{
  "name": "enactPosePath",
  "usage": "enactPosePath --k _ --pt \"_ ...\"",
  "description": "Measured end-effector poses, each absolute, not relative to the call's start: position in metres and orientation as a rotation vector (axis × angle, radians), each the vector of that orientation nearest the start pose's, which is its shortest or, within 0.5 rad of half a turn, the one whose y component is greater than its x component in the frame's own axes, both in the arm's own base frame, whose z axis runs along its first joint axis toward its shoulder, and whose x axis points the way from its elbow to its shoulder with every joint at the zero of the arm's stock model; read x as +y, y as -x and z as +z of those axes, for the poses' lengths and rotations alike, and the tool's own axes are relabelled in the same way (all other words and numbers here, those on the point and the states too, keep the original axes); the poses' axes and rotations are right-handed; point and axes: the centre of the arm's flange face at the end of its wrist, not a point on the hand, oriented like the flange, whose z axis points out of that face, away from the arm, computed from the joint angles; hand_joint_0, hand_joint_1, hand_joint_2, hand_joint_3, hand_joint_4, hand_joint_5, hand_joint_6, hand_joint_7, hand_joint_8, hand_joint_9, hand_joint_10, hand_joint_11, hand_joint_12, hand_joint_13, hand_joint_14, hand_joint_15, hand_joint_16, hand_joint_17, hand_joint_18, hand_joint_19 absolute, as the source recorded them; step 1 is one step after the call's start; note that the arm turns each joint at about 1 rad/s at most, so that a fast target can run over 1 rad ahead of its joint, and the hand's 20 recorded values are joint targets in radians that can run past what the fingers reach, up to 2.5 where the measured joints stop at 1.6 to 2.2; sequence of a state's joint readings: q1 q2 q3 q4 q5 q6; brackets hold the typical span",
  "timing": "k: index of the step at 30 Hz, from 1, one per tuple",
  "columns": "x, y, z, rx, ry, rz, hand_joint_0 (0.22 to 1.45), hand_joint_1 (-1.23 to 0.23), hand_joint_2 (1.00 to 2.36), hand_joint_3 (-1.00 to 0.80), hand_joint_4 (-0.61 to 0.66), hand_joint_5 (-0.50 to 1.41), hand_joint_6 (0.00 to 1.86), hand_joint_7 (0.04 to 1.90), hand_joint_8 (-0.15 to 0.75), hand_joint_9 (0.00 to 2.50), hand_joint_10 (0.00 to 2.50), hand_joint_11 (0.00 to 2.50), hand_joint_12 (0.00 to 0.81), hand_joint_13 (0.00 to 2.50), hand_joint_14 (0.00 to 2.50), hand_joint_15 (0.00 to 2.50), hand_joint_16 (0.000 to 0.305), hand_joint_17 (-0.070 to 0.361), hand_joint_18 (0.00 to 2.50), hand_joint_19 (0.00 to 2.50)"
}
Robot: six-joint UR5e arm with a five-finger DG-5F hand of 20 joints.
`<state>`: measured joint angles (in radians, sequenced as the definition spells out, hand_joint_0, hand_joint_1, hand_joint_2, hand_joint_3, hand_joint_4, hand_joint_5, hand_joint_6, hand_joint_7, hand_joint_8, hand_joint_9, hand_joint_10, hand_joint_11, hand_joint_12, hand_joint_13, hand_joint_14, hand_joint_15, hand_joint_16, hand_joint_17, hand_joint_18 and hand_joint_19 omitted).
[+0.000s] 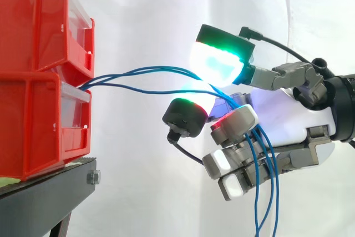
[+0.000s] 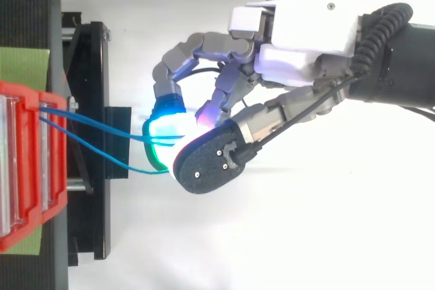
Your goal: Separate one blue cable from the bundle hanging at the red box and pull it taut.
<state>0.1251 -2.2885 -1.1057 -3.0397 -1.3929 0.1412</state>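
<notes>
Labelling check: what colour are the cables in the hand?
Blue cables, clearest in the side view.

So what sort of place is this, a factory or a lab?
Most likely a robotics test lab: a plain white curtain as backdrop, red bins stacked on a black stand, and a robot hand whose fingers are curled round blue cables.

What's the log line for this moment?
hand: shut on blue cables | cables: several run from red bins into hand, ends hanging below | tension: slightly bowed
</notes>
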Motion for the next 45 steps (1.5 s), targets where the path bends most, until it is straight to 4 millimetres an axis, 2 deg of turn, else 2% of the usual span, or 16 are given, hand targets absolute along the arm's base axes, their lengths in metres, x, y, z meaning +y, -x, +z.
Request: enactPosePath --k 2,3,5,7,10,14,17,19,22,25,30,34,39,45 --pt "-0.0579 -0.7544 0.2715 1.207 -1.433 1.176 0.71 -0.85 1.0 -0.5 0.12 -0.2 0.95 0.95 0.344 1.11 0.01 1.21 0.395 0.85 0.02 0.63 0.051 0.114 0.76 0.59" --pt "-0.058 -0.7544 0.2716 1.207 -1.433 1.176 0.63 -0.83 1.0 -0.5 0.12 -0.2 0.95 0.94 0.344 1.12 0.01 1.21 0.399 0.84 0.02 0.63 0.05 0.114 0.75 0.61" --pt "-0.0581 -0.7544 0.2713 1.208 -1.433 1.175 0.57 -0.81 1.0 -0.5 0.12 -0.2 0.95 0.93 0.353 1.12 0.01 1.21 0.403 0.84 0.02 0.63 0.052 0.117 0.76 0.61" --pt "-0.0581 -0.7543 0.2713 1.208 -1.434 1.175 0.51 -0.72 1.0 -0.5 0.13 -0.19 0.94 0.93 0.375 1.14 0.01 1.2 0.419 0.84 0.02 0.63 0.056 0.125 0.77 0.61" --pt "-0.0583 -0.7543 0.2714 1.208 -1.434 1.175 0.53 -0.6 1.0 -0.5 0.13 -0.19 0.92 0.94 0.369 1.15 0.01 1.18 0.413 0.84 0.02 0.63 0.055 0.124 0.76 0.63" --pt "-0.0588 -0.7541 0.2711 1.207 -1.435 1.172 0.6 -0.55 1.0 -0.5 0.12 -0.19 0.91 0.97 0.362 1.14 0.01 1.17 0.401 0.84 0.02 0.63 0.052 0.118 0.74 0.65" --pt "-0.059 -0.7541 0.2712 1.205 -1.436 1.171 0.62 -0.61 1.01 -0.4 0.1 -0.18 0.91 1.02 0.359 1.14 0.02 1.18 0.402 0.84 0.02 0.62 0.052 0.118 0.74 0.64" --pt "-0.0592 -0.754 0.2711 1.205 -1.436 1.17 0.62 -0.69 1.02 -0.27 0.09 -0.19 0.92 1.05 0.365 1.13 0.02 1.17 0.401 0.84 0.02 0.63 0.052 0.118 0.74 0.64" --pt "-0.059 -0.754 0.2711 1.206 -1.436 1.17 0.65 -0.76 1.02 -0.22 0.07 -0.19 0.92 1.1 0.358 1.12 0.02 1.17 0.401 0.85 0.02 0.63 0.052 0.118 0.75 0.63" --pt "-0.0585 -0.754 0.271 1.208 -1.436 1.172 0.68 -0.79 1.02 -0.25 0.03 -0.19 0.94 1.06 0.348 1.1 0.01 1.18 0.397 0.85 0.02 0.62 0.052 0.117 0.75 0.62" --pt "-0.0584 -0.754 0.2708 1.209 -1.436 1.172 0.77 -0.83 1.0 -0.47 0.01 -0.2 0.95 1.01 0.339 1.09 0.02 1.17 0.386 0.85 0.02 0.61 0.051 0.115 0.76 0.59" --pt "-0.0588 -0.754 0.271 1.207 -1.435 1.172 0.79 -0.84 1.0 -0.5 0.0 -0.2 0.95 1.03 0.333 1.11 0.01 1.18 0.383 0.86 0.02 0.61 0.051 0.114 0.76 0.59" --pt "-0.059 -0.754 0.271 1.205 -1.436 1.171 0.72 -0.84 1.0 -0.5 0.05 -0.19 0.95 1.03 0.34 1.12 0.02 1.18 0.38 0.86 0.02 0.61 0.05 0.113 0.77 0.59" --pt "-0.0587 -0.7542 0.271 1.205 -1.436 1.171 0.6 -0.7 1.0 -0.5 0.09 -0.18 0.95 1.01 0.35 1.16 0.02 1.18 0.391 0.87 0.02 0.62 0.051 0.114 0.77 0.61"
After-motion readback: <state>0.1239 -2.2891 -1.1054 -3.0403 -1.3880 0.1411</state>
